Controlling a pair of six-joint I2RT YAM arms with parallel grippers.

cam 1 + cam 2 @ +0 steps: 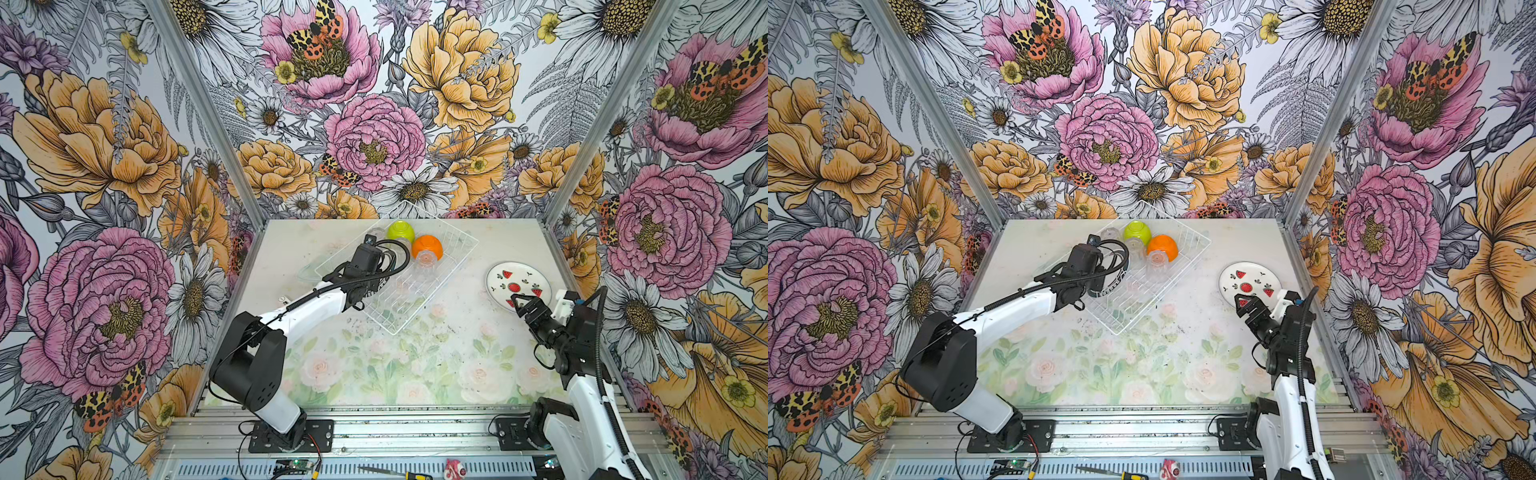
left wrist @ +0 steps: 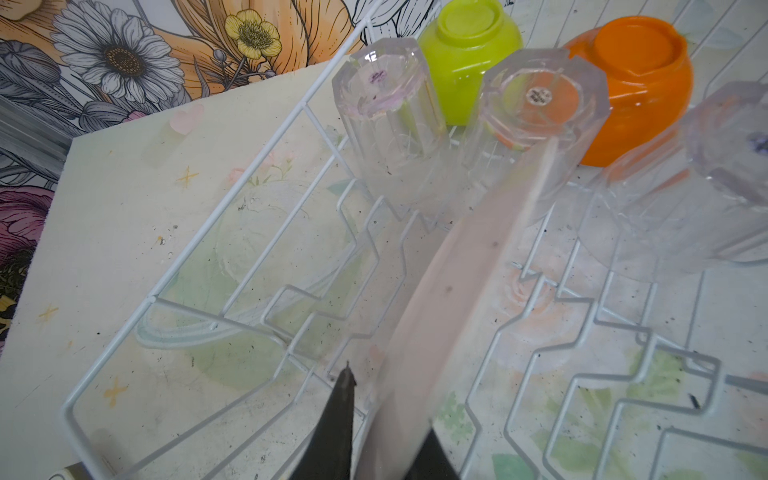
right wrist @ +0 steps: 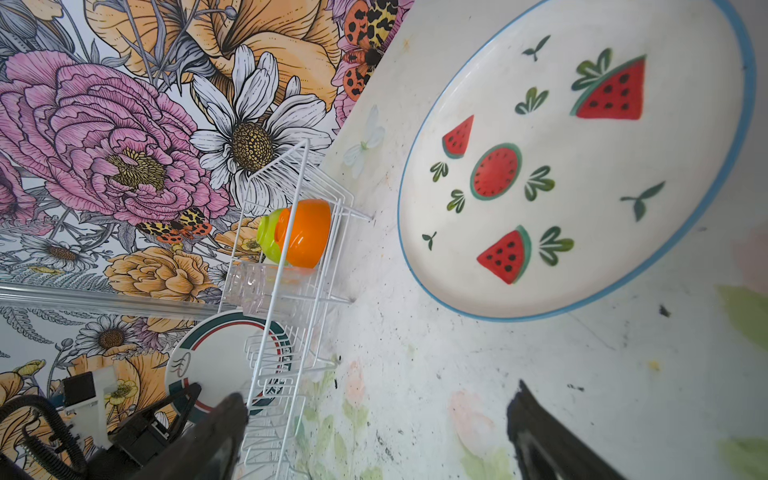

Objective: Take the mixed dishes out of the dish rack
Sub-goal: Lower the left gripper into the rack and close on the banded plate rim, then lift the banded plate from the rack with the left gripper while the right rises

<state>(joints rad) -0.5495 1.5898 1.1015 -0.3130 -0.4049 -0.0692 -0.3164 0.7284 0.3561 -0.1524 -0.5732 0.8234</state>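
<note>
Tumblers [image 1: 426, 259], a green bowl [image 1: 401, 231] and an orange bowl [image 1: 428, 247] crowd the far end of the dish rack [image 1: 415, 301] in both top views, with the right gripper [image 1: 525, 300] spread wide and empty outside it, beside a watermelon plate [image 1: 513, 276]. In the left wrist view the left gripper [image 2: 390, 403] pinches narrow on the rim of a plate [image 2: 457, 282] standing in the rack's slots, just short of the tumblers. The right wrist view shows its teal and red bands; lifted askew it could snag a wire and drag the rack, or slip from so thin a hold onto the tumblers.
</note>
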